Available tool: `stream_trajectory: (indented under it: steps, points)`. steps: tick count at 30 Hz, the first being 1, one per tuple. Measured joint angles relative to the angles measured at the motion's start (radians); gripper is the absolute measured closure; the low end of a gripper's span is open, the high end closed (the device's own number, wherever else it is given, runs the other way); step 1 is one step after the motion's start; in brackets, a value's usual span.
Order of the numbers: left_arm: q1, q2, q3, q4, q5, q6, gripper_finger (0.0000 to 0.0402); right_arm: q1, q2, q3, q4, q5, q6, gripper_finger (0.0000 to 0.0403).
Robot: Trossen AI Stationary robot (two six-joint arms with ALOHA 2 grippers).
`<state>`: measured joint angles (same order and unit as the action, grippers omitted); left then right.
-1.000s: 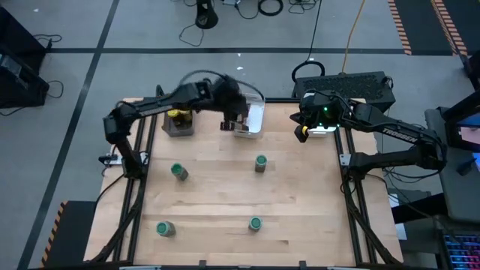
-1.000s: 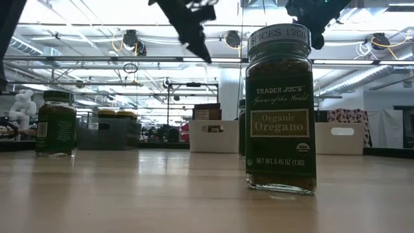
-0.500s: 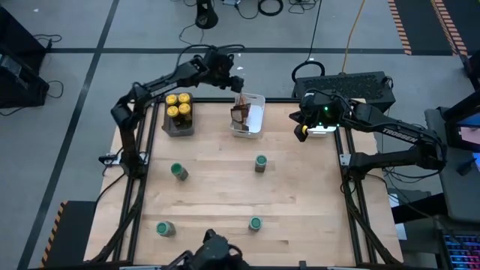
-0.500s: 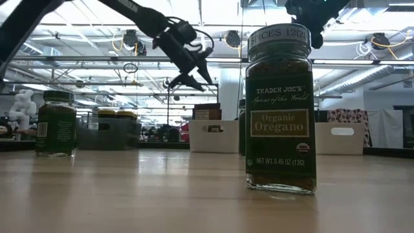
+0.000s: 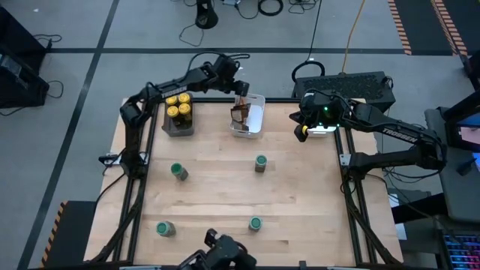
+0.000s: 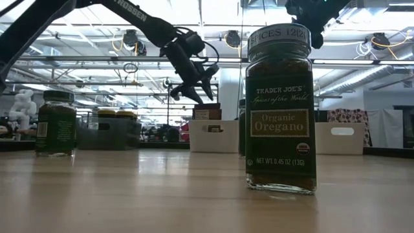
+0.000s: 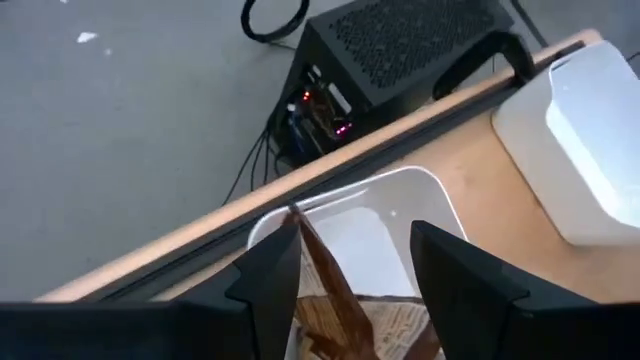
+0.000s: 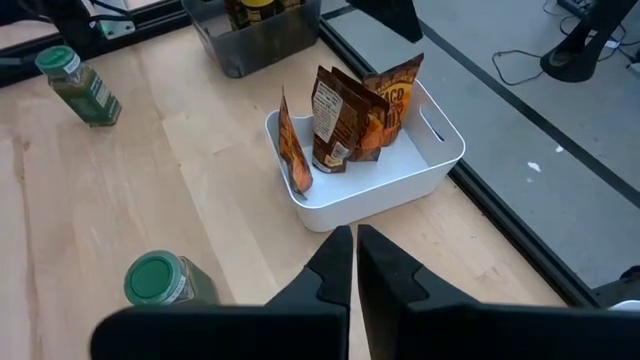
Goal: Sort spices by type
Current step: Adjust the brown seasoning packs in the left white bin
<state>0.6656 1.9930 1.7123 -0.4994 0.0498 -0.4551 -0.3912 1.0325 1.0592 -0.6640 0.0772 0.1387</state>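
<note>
Nearest in the low view, a green-lidded oregano jar [image 6: 281, 109] stands upright on the desk [image 6: 162, 194] and blocks what lies behind it; only this view shows its label. A second green-lidded jar [image 6: 55, 123] stands farther back.

The high view shows four green-lidded jars in all, well apart on the open desk: two near the front edge [image 5: 164, 228] [image 5: 255, 223] and two at mid-desk [image 5: 178, 172] [image 5: 260, 163]. Along the far edge, the yellow-lidded jars [image 5: 178, 105] sit together in a dark tray [image 5: 178, 128], and the brown-orange packets [image 8: 345, 110] stand in a white tray [image 8: 430, 160].

The left hand [image 5: 241, 87] hangs above the far end of that white tray, fingers apart, holding nothing; its wrist view shows a packet edge between them, lower down in the tray. The right hand [image 8: 355, 262] is closed and empty, held over a second white tray [image 7: 590, 130] at the far right corner. A black box [image 7: 400, 50] sits on the floor beyond the desk.
</note>
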Motion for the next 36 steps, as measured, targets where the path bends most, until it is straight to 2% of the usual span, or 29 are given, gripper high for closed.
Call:
stream_trajectory:
  steps: [3, 9, 26, 31, 36]
  points:
    - [-0.012, 0.002, 0.000, -0.016, -0.001, 0.000, 0.0207, 0.000, 0.000, 0.000, 0.000, 0.001, -0.004, 0.0403]
    - [-0.041, 0.040, -0.001, -0.022, -0.069, 0.024, 0.0207, 0.000, 0.000, 0.000, 0.001, 0.003, -0.004, 0.0403]
    - [-0.052, 0.090, 0.000, -0.037, -0.085, 0.087, 0.0214, 0.000, 0.000, 0.000, -0.001, 0.004, 0.007, 0.0403]
    - [-0.054, 0.090, 0.000, -0.037, -0.085, 0.147, 0.0267, 0.000, 0.000, 0.000, 0.000, 0.004, 0.007, 0.0403]
    - [-0.054, 0.090, 0.000, -0.028, -0.085, 0.225, 0.0374, 0.000, 0.000, 0.000, 0.000, 0.004, 0.007, 0.0403]
